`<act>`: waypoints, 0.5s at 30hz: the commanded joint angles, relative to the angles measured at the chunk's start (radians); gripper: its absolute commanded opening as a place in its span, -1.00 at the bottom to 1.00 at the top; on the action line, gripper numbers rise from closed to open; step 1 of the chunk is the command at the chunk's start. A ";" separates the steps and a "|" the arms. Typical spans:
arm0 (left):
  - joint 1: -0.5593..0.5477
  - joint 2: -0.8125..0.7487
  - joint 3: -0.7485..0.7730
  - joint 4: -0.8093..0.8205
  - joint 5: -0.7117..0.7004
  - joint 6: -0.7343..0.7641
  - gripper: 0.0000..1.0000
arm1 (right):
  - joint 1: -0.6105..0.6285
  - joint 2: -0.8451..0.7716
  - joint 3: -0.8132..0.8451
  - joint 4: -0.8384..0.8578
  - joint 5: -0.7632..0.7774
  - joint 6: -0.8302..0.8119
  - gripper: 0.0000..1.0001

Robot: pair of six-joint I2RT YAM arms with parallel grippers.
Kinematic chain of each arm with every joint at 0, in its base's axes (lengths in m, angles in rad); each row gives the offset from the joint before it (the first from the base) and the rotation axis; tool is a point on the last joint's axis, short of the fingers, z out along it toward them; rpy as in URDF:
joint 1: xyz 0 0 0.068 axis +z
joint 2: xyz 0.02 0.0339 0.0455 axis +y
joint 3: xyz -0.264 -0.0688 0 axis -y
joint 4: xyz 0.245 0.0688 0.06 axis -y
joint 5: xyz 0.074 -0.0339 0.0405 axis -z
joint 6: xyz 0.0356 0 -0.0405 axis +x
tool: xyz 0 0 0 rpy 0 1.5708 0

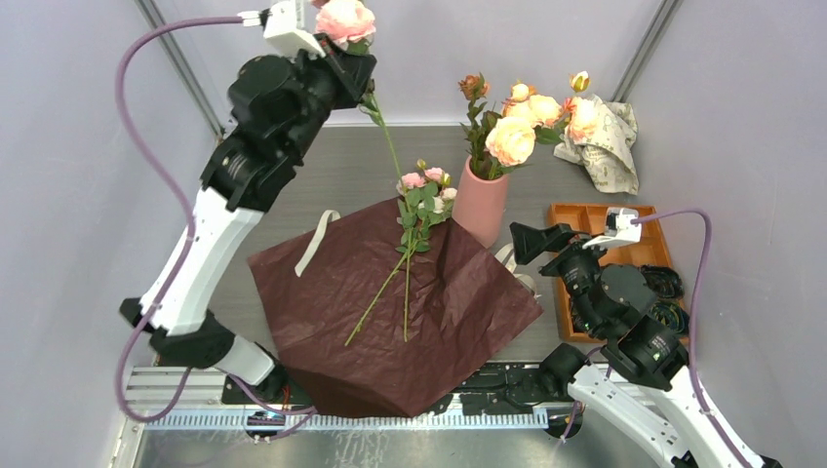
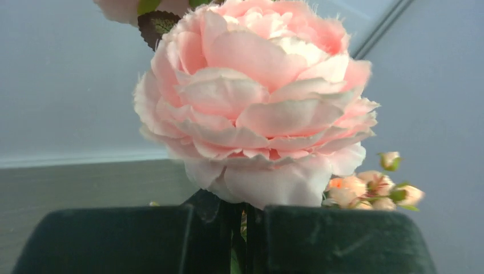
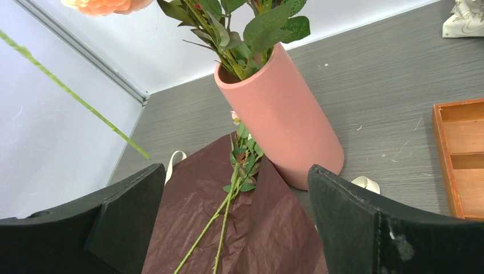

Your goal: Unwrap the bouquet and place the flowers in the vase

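My left gripper [image 1: 343, 54] is raised high at the back left, shut on the stem just under a large pink rose [image 1: 344, 19] [image 2: 257, 103]. The rose's green stem [image 1: 385, 132] hangs down toward the table. The bouquet's dark red paper [image 1: 390, 312] lies spread open, with two small-bloomed flowers [image 1: 421, 200] on it, stems toward me. The salmon-pink vase [image 1: 480, 203] [image 3: 285, 120] stands upright at the paper's far right corner and holds several peach flowers [image 1: 512, 136]. My right gripper [image 1: 531, 242] [image 3: 235, 171] is open just right of the vase, holding nothing.
A cream ribbon [image 1: 317, 239] lies on the paper's left edge and another loop [image 3: 365, 184] beside the vase base. An orange compartment tray [image 1: 585, 219] sits at the right. Crumpled cream printed paper [image 1: 605, 141] lies at the back right.
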 commanded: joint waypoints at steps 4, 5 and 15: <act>-0.131 -0.126 -0.255 0.647 0.028 0.212 -0.97 | 0.002 -0.020 0.013 0.037 0.022 -0.002 0.99; -0.140 -0.118 -0.251 0.670 0.035 0.226 -0.97 | 0.002 -0.022 0.015 0.034 0.023 -0.004 0.99; -0.192 0.061 -0.059 0.746 0.108 0.218 -0.98 | 0.002 -0.078 0.003 0.011 0.055 -0.012 0.99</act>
